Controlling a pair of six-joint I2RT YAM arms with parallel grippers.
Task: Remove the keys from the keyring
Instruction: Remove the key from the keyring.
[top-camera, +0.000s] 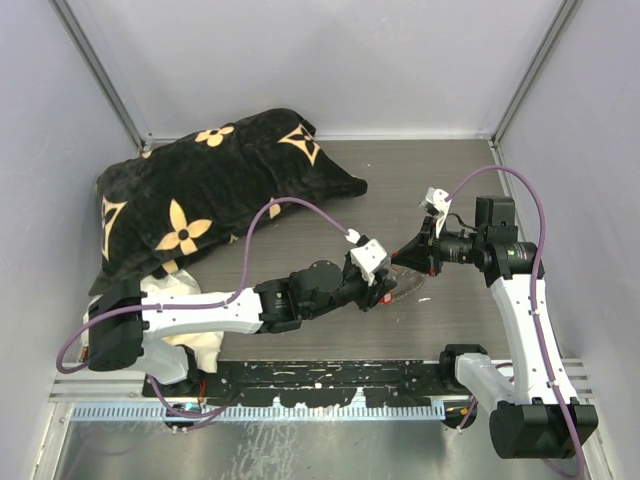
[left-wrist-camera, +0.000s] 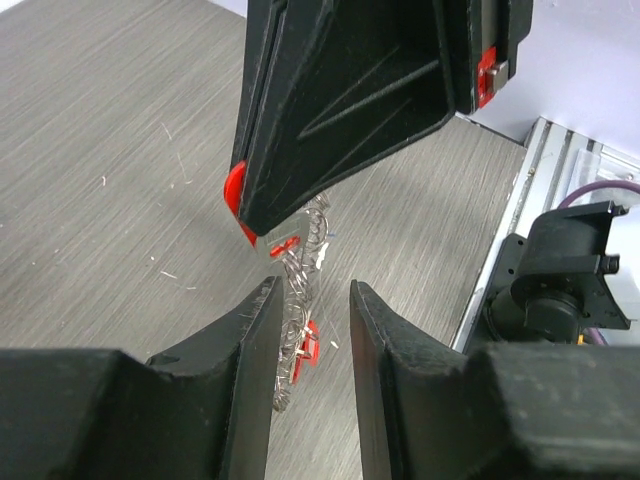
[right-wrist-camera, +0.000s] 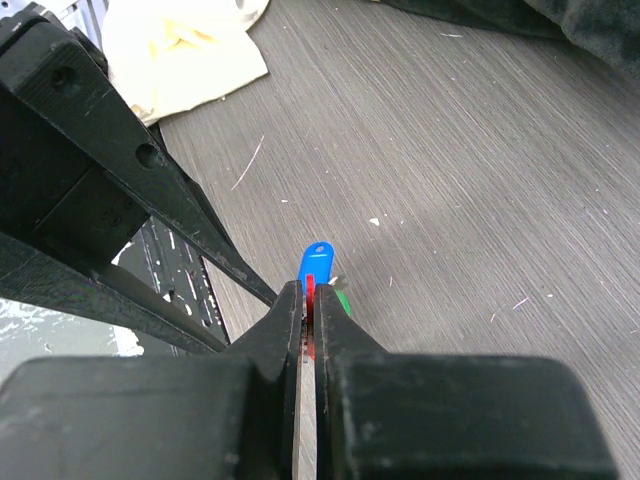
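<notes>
Between the two pincers, over the grey surface (top-camera: 450, 190): the keyring (left-wrist-camera: 296, 310). Held up by the right pincer (right-wrist-camera: 310, 292), squeezed almost shut on the keys (right-wrist-camera: 314, 262): red in the thin gap, a blue head poking out past the tips, a bit of green beside. Hanging down from that grip, the springy silver wire, long way running from the right pincer toward the left one, with one more red key (left-wrist-camera: 308, 345) low on it.

Left pincer (left-wrist-camera: 314, 290) tip to tip with the right one, open only a little, squeezing nothing yet. Keyring right in front of its gap, closer to one finger (left-wrist-camera: 262, 330) than the other, maybe brushing it.

Likely next: go forward a little with the left pincer, get the low red key inside the gap, close, then pull away along the wire. Needs the gap lined up with the hanging wire, or just a push on the coil and no catch.
</notes>
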